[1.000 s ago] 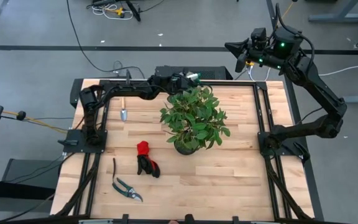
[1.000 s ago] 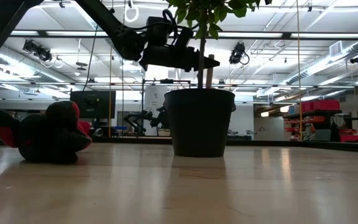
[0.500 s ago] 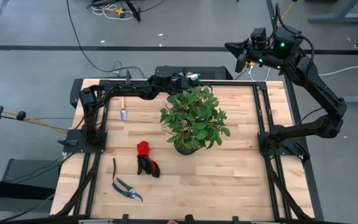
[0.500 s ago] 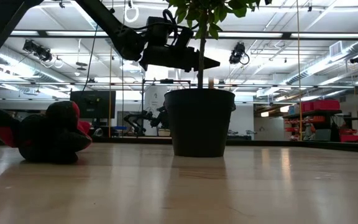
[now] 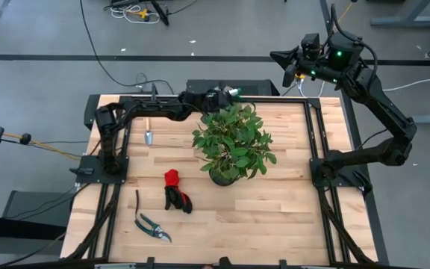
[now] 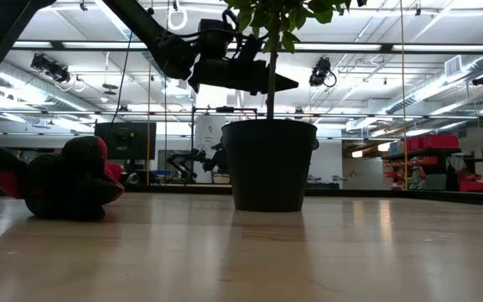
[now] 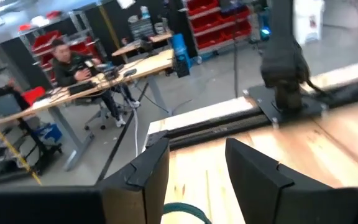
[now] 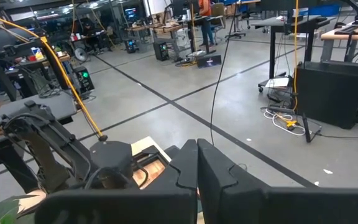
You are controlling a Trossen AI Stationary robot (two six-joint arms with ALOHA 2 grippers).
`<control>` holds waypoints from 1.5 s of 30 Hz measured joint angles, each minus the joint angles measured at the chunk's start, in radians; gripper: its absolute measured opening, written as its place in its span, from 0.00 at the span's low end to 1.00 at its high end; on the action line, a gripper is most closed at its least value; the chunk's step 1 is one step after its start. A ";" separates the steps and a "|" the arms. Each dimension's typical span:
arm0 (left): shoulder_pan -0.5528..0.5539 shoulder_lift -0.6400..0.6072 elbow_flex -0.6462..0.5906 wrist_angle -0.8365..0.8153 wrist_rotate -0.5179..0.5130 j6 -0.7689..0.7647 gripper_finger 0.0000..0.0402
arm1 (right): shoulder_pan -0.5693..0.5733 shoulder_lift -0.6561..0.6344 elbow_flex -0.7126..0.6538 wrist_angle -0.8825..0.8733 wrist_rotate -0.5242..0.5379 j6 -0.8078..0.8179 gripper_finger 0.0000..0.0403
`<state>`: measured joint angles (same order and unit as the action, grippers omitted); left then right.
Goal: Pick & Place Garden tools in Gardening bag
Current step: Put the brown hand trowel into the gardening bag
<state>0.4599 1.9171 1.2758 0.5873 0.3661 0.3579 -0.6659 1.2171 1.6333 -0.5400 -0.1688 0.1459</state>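
Note:
My left gripper (image 5: 230, 93) hangs open and empty over the table's far edge, just beyond the potted plant (image 5: 234, 142). It also shows in the low view (image 6: 288, 82) and in the left wrist view (image 7: 194, 168). A green curved edge (image 7: 182, 211) shows below its fingers; I cannot tell what it is. The red-and-black gloves (image 5: 176, 190) lie on the table left of the pot. The pruning shears (image 5: 151, 224) lie flat near the front left. A wooden-handled trowel (image 5: 148, 136) lies at the far left. The gardening bag is hidden. My right gripper (image 5: 278, 56) is shut, high beyond the far right corner.
The plant's dark pot (image 6: 268, 164) stands mid-table and its foliage spreads wide below my left arm. The gloves (image 6: 65, 180) lie left of the pot in the low view. Bare wood (image 5: 282, 217) lies at the table's right and near side. People sit at desks beyond the table.
A wooden handle that stood upright just below my left gripper's tips has dropped straight down behind the plant pot and no longer shows. My left gripper has opened wider.

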 joint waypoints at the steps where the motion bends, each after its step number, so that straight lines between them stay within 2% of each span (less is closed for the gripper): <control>1: 0.000 -0.003 0.000 0.006 -0.011 -0.023 0.41 | 0.000 0.000 0.000 0.000 0.000 0.000 0.01; 4: 0.010 -0.022 0.000 -0.009 -0.016 -0.084 0.42 | 0.000 0.000 0.000 -0.001 0.000 0.000 0.01; 12: 0.021 -0.090 0.000 -0.063 -0.023 -0.086 0.42 | 0.000 0.000 0.000 -0.013 0.000 -0.026 0.02; 25: 0.070 -0.236 0.001 -0.332 -0.058 -0.077 0.42 | 0.000 0.000 0.000 -0.016 0.002 -0.082 0.02; 40: 0.122 -0.413 0.000 -0.546 -0.060 -0.086 0.42 | 0.000 0.020 0.000 -0.014 -0.006 -0.128 0.02; 45: 0.122 -0.476 0.000 -0.564 -0.060 -0.112 0.42 | 0.000 0.020 0.000 -0.014 -0.006 -0.139 0.02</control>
<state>0.5819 1.4412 1.2758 0.0235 0.3065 0.2455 -0.6655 1.2369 1.6333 -0.5545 -0.1753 0.0070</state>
